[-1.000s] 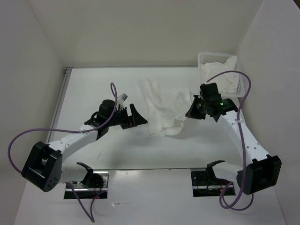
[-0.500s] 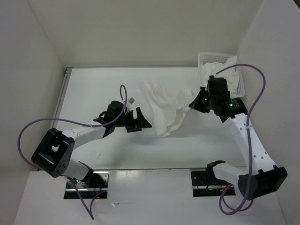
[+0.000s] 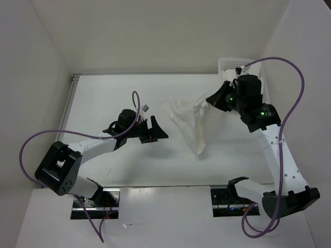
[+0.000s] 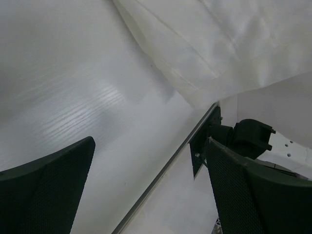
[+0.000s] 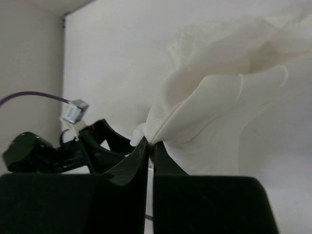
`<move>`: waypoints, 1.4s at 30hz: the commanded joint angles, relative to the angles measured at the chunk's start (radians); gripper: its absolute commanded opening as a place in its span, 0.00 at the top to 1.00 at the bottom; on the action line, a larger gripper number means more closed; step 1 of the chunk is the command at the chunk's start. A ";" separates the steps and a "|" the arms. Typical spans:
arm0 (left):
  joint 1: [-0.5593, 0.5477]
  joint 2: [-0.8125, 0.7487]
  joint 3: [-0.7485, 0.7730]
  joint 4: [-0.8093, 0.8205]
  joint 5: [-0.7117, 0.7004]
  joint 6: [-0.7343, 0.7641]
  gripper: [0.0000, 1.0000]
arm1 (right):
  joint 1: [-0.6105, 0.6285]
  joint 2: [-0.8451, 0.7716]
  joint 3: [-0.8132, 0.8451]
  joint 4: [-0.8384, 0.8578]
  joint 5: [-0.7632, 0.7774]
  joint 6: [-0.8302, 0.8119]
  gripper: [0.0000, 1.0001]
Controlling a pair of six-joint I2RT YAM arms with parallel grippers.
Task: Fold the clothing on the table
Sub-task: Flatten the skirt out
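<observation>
- No fold shows yet. The clothing [image 3: 189,121] is a crumpled, hanging bunch, neither spread flat nor doubled over, so I judge the task to be at an early stage.
- It sits right of centre in the overhead view. It is drawn up at its upper right end and trails down to a narrow tip toward the lower middle of the frame.
- Whether that tip rests on the desk [image 3: 103,98] or hangs just clear of it, I cannot tell.
- All the real work looks to be left: laying the fabric out flat, smoothing the wrinkles, then bringing one edge over another.
- The right tool [image 3: 212,99] is clenched. In its wrist view the two fingers stand pressed almost together, with a seam of the white fabric pinched between the tips and the rest billowing up and to the right.
- It holds only an edge of the fabric, not the bulk of it.
- The left tool [image 3: 158,132] is released, with its fingers spread wide at the left of centre.
- In its wrist view bare desk lies between its fingers, and the fabric hangs beyond them in the upper right of that frame. It touches nothing.
- The white mesh basket [image 3: 227,62] sits in the upper right corner, behind the right arm, and plays no part here.
</observation>
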 commanded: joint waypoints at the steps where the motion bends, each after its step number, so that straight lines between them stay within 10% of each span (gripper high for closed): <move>1: -0.002 -0.016 0.017 0.093 0.053 -0.029 0.00 | -0.006 0.003 0.189 0.213 -0.061 -0.048 1.00; 17: 0.270 -0.169 0.000 0.092 0.201 -0.111 0.00 | 0.141 0.541 0.677 0.372 -0.188 -0.037 1.00; 24: 0.401 -0.238 -0.011 0.025 0.234 -0.075 0.00 | 0.181 0.949 1.428 0.173 -0.279 -0.053 1.00; 28: 0.422 -0.238 -0.032 0.015 0.245 -0.065 0.00 | 0.224 0.974 1.509 0.163 -0.265 -0.034 1.00; 36: 0.422 -0.229 -0.032 0.004 0.245 -0.056 0.00 | 0.262 0.884 1.269 -0.104 -0.068 -0.074 1.00; 42: 0.422 -0.200 -0.032 0.028 0.257 -0.056 0.00 | 0.190 0.558 0.544 0.158 -0.136 0.002 1.00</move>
